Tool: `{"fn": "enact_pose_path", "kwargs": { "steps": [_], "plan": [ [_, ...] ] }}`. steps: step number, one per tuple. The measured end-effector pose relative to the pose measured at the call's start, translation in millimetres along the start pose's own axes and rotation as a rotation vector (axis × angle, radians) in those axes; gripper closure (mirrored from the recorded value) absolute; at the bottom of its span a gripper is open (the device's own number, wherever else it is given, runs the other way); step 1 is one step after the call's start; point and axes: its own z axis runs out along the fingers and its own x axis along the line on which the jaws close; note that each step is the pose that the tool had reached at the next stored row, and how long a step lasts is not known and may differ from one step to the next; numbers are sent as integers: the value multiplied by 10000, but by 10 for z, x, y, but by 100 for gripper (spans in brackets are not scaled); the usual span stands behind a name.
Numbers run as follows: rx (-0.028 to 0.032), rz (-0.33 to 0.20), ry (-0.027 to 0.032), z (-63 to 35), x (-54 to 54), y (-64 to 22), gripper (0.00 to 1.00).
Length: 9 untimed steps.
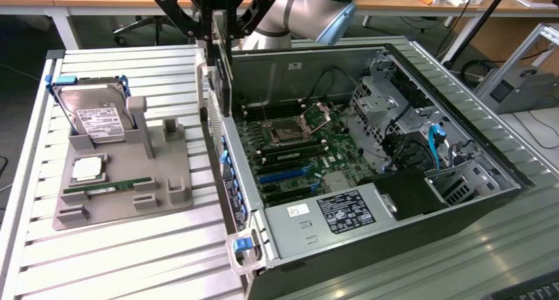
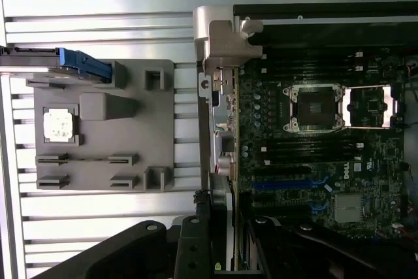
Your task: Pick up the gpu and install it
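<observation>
The hand (image 1: 221, 33) grips the gpu (image 1: 224, 84) upright — above the open case (image 1: 288, 64).

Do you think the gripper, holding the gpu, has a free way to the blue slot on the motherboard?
Likely yes: the computer case lies open, nothing covers the blue slot, and the gripper holds the gpu upright over the case's edge.
</observation>
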Motion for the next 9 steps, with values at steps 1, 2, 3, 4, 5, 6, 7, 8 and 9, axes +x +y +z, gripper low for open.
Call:
{"fn": "enact_pose_path", "kwargs": {
  "steps": [1, 2, 3, 4, 5, 6, 7, 8, 9],
  "plan": [
    [0, -1, 0, 0, -3, 0, 73],
    [0, -1, 0, 1, -7, 0, 73],
    [0, 0, 0, 2, -12, -1, 73],
    [0, 0, 0, 3, -17, -1, 73],
    [0, 0, 0, 3, -19, -1, 73],
    [1, 0, 0, 3, -22, -1, 73],
    [0, 0, 0, 4, -26, -2, 73],
    [0, 0, -1, 4, -29, -2, 73],
    [0, 0, 0, 5, -32, -2, 73]
  ]
}}
